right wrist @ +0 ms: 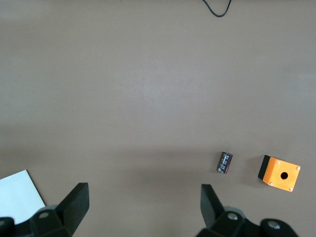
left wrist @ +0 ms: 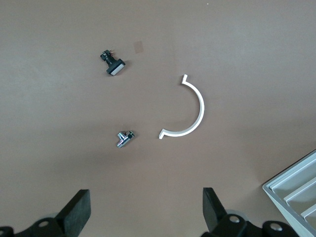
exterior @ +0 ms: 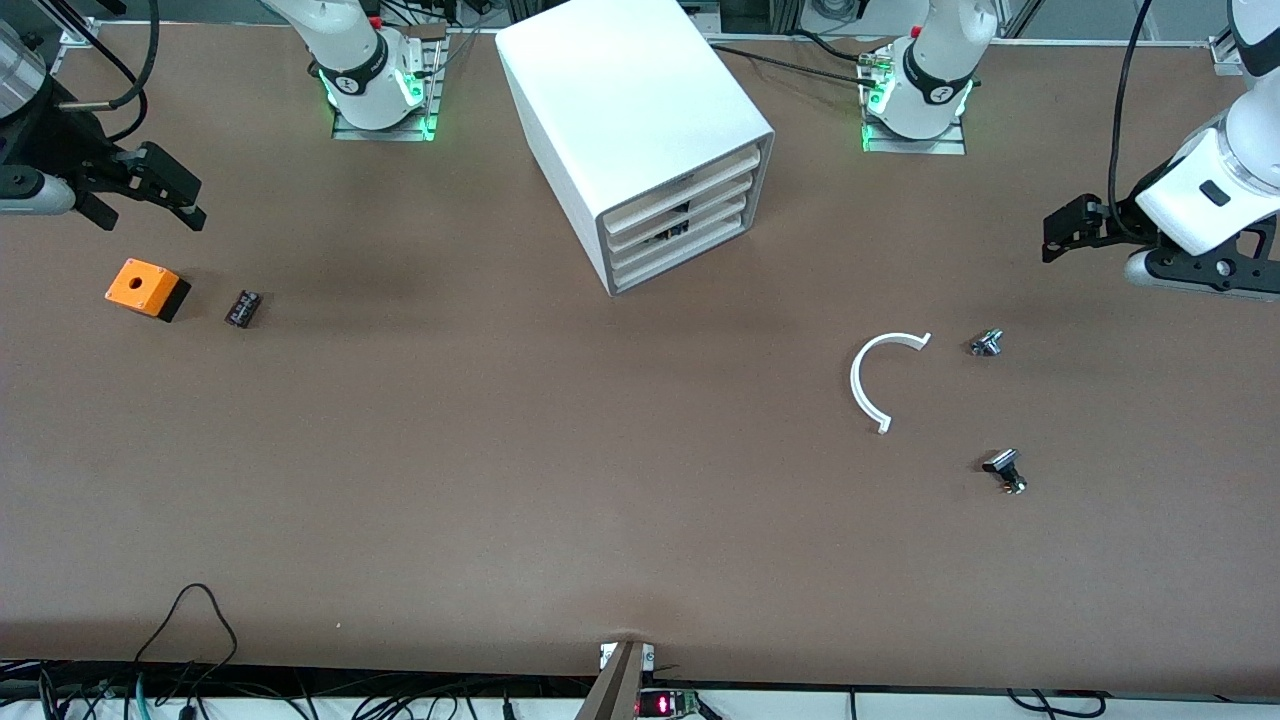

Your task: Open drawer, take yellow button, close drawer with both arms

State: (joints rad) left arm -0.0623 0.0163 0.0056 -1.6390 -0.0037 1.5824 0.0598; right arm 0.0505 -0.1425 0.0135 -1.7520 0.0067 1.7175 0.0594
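Over the table's right-arm end the right gripper (exterior: pixel 150 195) hangs, fingers (right wrist: pixel 74 202) spread and empty. Between the arm bases sits the cabinet (exterior: pixel 620 110), its top drawer (exterior: pixel 683 182) closed. Left gripper (exterior: pixel 1065 228) hangs likewise, fingers (left wrist: pixel 79 210) apart.

A matte brown tabletop (exterior: pixel 560 480) fills the frame under even light, black cables (exterior: pixel 190 640) trailing along its lower edge, metal framing (exterior: pixel 1100 42) bordering the top edge.

High front camera faces both bases; wrist cameras look straight down at opposite table (exterior: pixel 560 480) ends
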